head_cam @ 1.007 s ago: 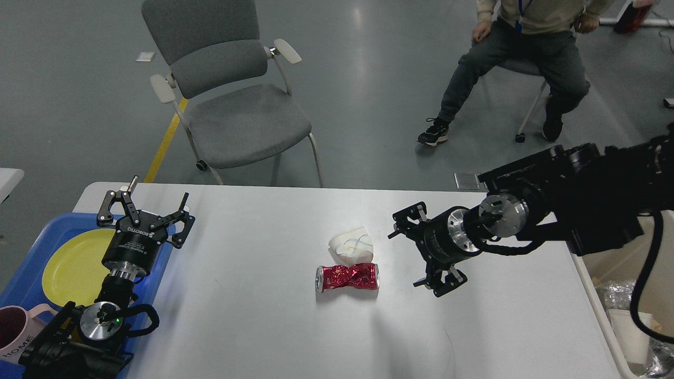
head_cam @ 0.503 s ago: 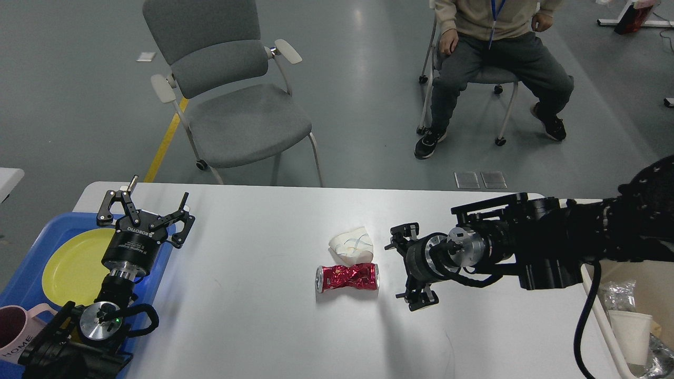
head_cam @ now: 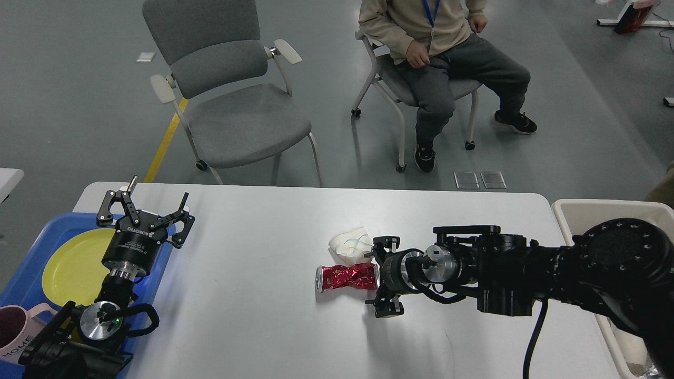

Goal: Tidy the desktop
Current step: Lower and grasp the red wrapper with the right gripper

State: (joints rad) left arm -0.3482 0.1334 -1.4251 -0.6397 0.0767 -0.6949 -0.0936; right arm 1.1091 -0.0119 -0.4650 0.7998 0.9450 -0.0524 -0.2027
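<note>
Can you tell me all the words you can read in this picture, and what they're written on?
"ROBOTIQ" on the left gripper, on its black body.
"HOME" on the pink mug.
The crushed red can shows no print that can be read.
The crumpled white paper cup has only blue squiggles, no words.

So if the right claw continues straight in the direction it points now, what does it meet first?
Most likely the crushed red can: the right claw, fingers spread, points left at the can's near end, almost touching. The crumpled white paper cup lies just behind that line, though depth is hard to judge.
</note>
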